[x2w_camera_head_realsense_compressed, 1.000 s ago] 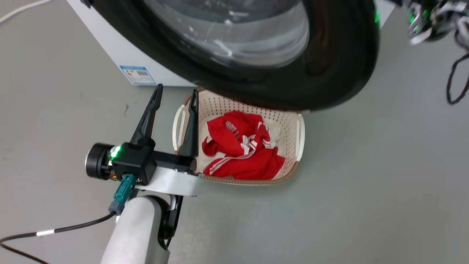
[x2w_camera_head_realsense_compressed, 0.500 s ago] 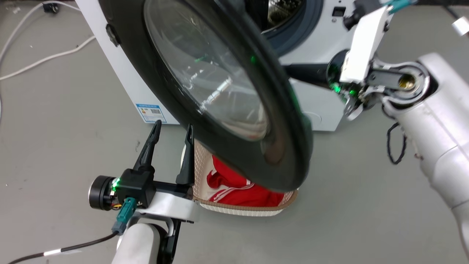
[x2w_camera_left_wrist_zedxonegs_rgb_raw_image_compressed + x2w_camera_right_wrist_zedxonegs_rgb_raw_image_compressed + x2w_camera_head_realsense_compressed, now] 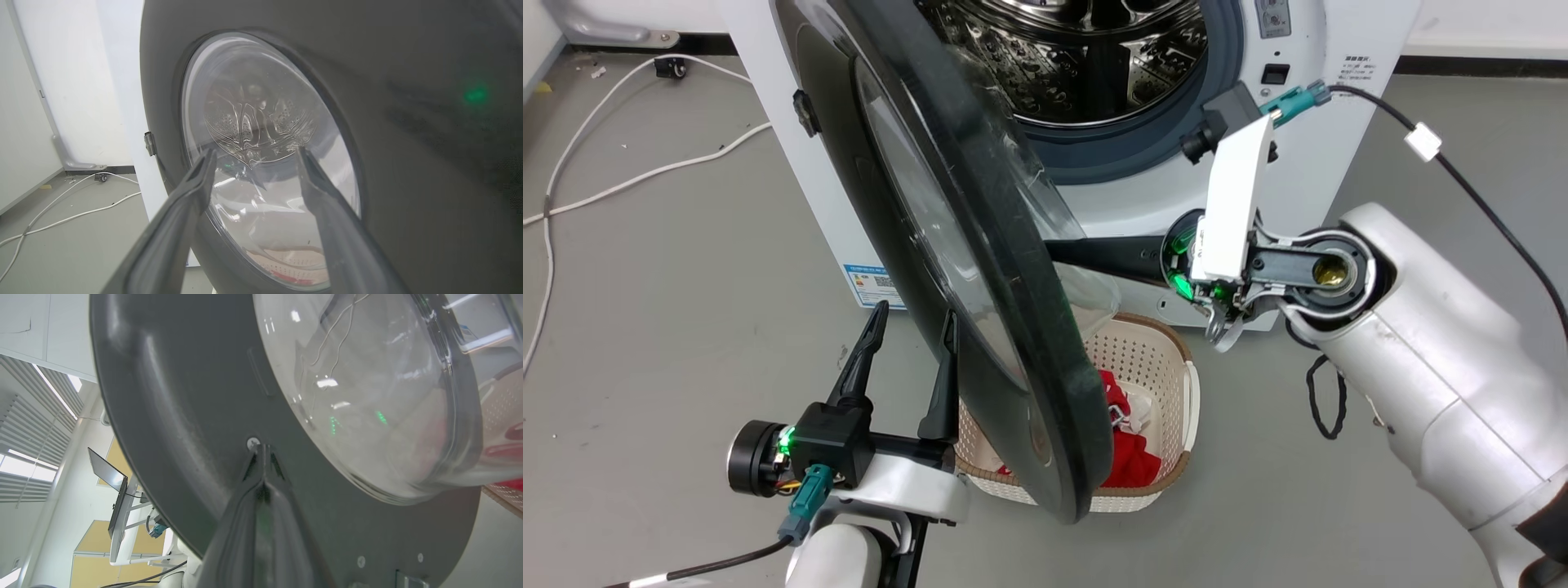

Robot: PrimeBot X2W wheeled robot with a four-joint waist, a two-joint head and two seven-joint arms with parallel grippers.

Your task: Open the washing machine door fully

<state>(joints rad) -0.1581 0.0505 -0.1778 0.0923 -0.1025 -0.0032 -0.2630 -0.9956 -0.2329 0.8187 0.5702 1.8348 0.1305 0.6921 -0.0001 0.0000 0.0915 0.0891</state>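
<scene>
The left gripper (image 3: 915,310) is held wide and empty at 7 o'clock of the head view, beside the washing machine door (image 3: 980,269), which is seen half open. From 3 o'clock, the right gripper (image 3: 261,448) is pressed closed, tips set against the door's inner face.

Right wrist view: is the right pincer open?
No, the right pincer has its two dark fingers pressed together, tips at the inner face of the large round black washing machine door.
</scene>
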